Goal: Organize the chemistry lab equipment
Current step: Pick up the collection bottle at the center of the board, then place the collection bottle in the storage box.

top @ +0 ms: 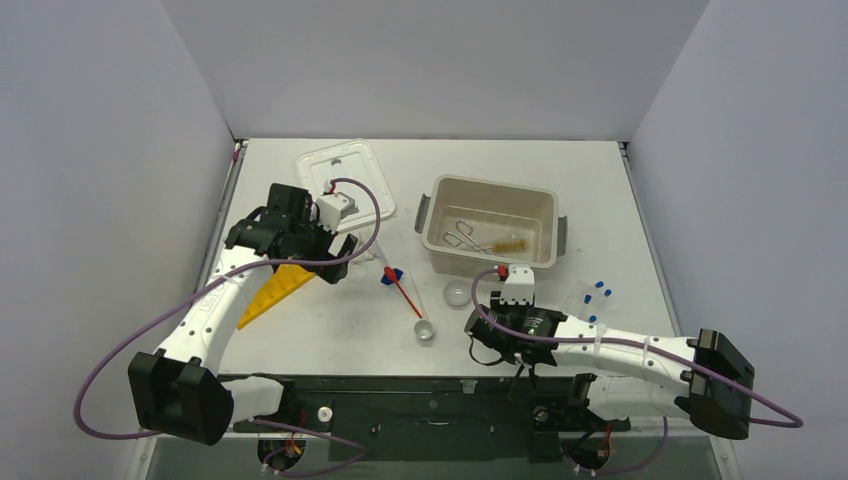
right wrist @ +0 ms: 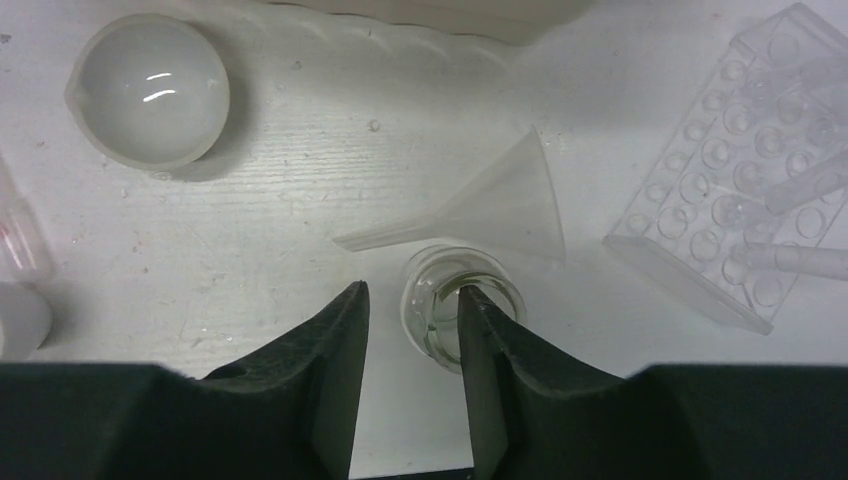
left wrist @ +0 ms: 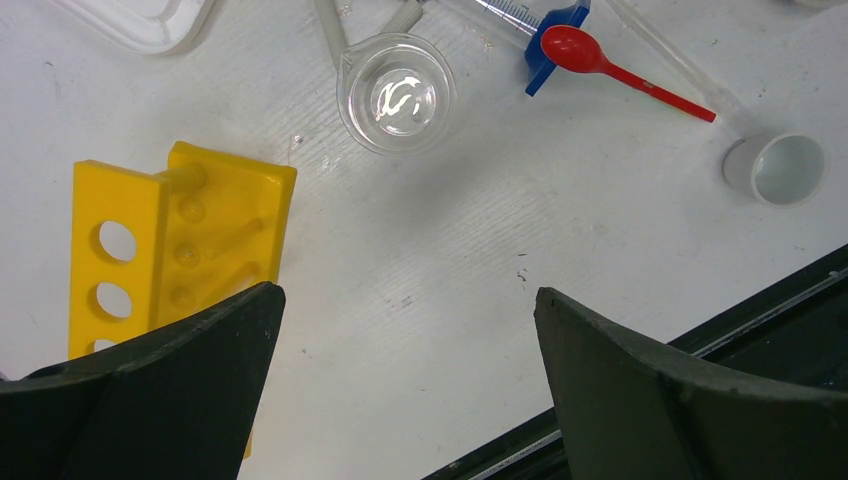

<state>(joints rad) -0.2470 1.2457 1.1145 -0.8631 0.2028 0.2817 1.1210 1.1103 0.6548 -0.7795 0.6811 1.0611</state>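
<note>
My left gripper (top: 300,250) (left wrist: 405,300) is open wide and empty, hovering over bare table beside the yellow holed tube rack (top: 272,290) (left wrist: 180,235), which lies on its side. A small clear beaker (left wrist: 397,92), a syringe with a blue flange (left wrist: 545,40), a red spatula (top: 402,286) (left wrist: 610,68) and a white cup (top: 425,331) (left wrist: 785,168) lie beyond it. My right gripper (top: 487,336) (right wrist: 412,292) is partly open at a small clear beaker (right wrist: 440,310). Its right finger sits in the beaker's mouth, its left finger stands outside, apart from the wall. Metal tongs (top: 462,237) and a brush (top: 508,243) lie in the tub.
The beige tub (top: 437,197) stands at centre back and the white lid (top: 360,160) to its left. A clear funnel (right wrist: 500,200), a glass dish (top: 457,295) (right wrist: 150,90) and a clear well tray (right wrist: 745,190) surround my right gripper. Blue caps (top: 600,290) lie to the right. The black table edge is close.
</note>
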